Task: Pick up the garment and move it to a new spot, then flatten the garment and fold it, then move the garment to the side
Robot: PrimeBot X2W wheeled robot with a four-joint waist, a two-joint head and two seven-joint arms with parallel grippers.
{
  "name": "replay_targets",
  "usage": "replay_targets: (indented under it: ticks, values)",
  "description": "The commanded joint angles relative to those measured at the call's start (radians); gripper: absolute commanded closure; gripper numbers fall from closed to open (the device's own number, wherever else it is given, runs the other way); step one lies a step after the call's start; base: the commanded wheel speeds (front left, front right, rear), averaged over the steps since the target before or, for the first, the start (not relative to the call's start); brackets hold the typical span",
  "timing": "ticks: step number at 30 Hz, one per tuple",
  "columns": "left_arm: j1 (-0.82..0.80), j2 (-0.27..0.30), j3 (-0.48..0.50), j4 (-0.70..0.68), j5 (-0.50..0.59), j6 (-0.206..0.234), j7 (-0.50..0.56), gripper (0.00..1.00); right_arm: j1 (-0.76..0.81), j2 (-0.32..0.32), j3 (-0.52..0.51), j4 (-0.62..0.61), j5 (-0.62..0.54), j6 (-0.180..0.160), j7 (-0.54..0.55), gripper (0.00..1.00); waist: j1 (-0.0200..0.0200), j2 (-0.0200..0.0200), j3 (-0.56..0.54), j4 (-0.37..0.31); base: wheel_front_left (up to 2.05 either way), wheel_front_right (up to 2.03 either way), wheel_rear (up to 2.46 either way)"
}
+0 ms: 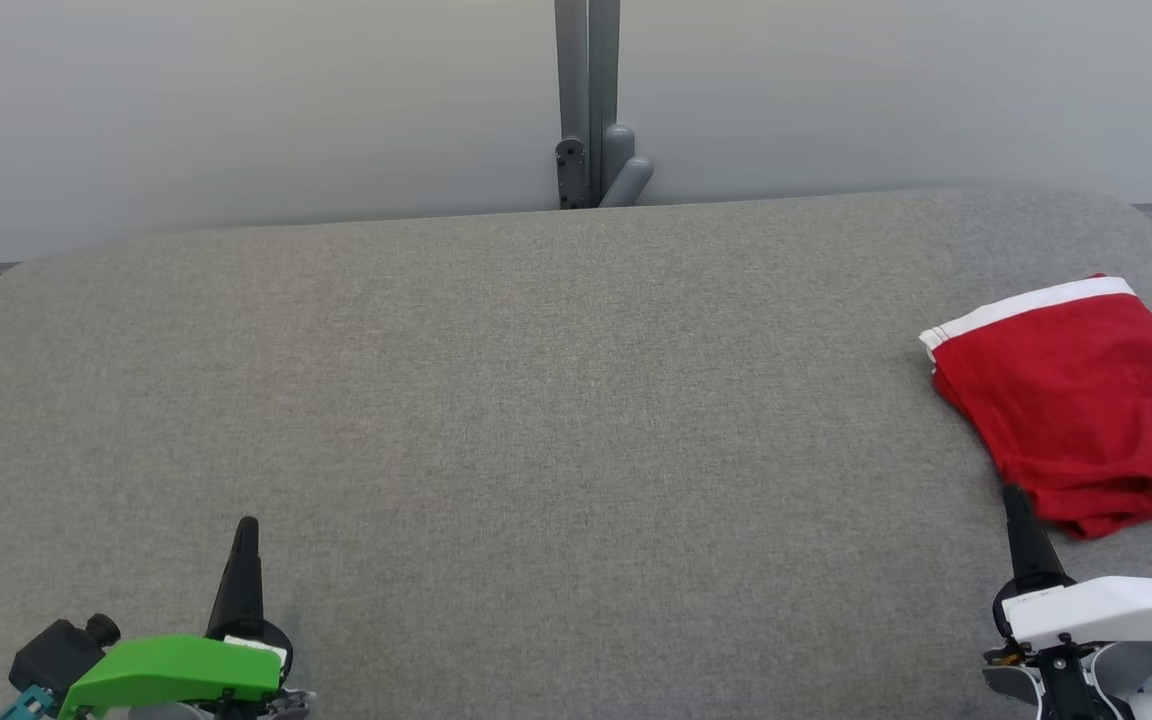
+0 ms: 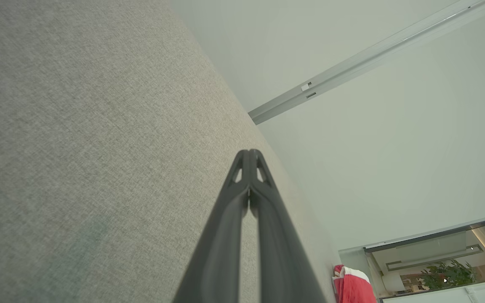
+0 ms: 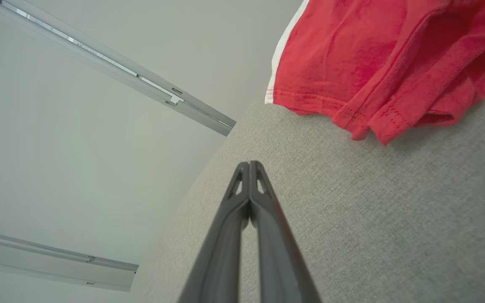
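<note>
Red garment (image 1: pixel 1076 400) lies folded at the desk's (image 1: pixel 536 400) right edge. Left gripper (image 1: pixel 247 525) and right gripper (image 1: pixel 1011 492) are both pinched closed and empty. Right tip is just short of the garment's hem.

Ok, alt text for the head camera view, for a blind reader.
A red garment with a white band lies at the right edge of a grey padded surface. The left gripper and right gripper sit shut near the bottom corners, holding nothing.

Garment (image 1: pixel 1076 410) on table's (image 1: pixel 536 400) right side
</note>
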Motion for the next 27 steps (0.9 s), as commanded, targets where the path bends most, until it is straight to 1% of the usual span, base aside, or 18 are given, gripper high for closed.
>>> replay_targets:
  ticks: [1,12,27]
  values:
    - [-0.027,0.009,0.005,-0.014,-0.023,0.001,0.006,1.0,-0.02,-0.006,0.003,-0.006,0.03,0.0,0.006,1.0,0.0,0.0023,0.0,0.0,0.0,0.0,0.0]
    - [-0.044,0.009,0.027,-0.016,-0.135,0.001,0.039,1.0,-0.039,-0.008,0.009,0.0,0.171,0.0,0.039,1.0,0.0,0.0028,0.002,-0.003,0.0,0.0,0.0]
    - [-0.063,0.008,0.052,-0.018,-0.258,0.001,0.077,1.0,-0.061,-0.009,0.015,0.005,0.327,0.0,0.074,1.0,0.0,0.0034,0.004,-0.006,0.0,0.0,0.0]
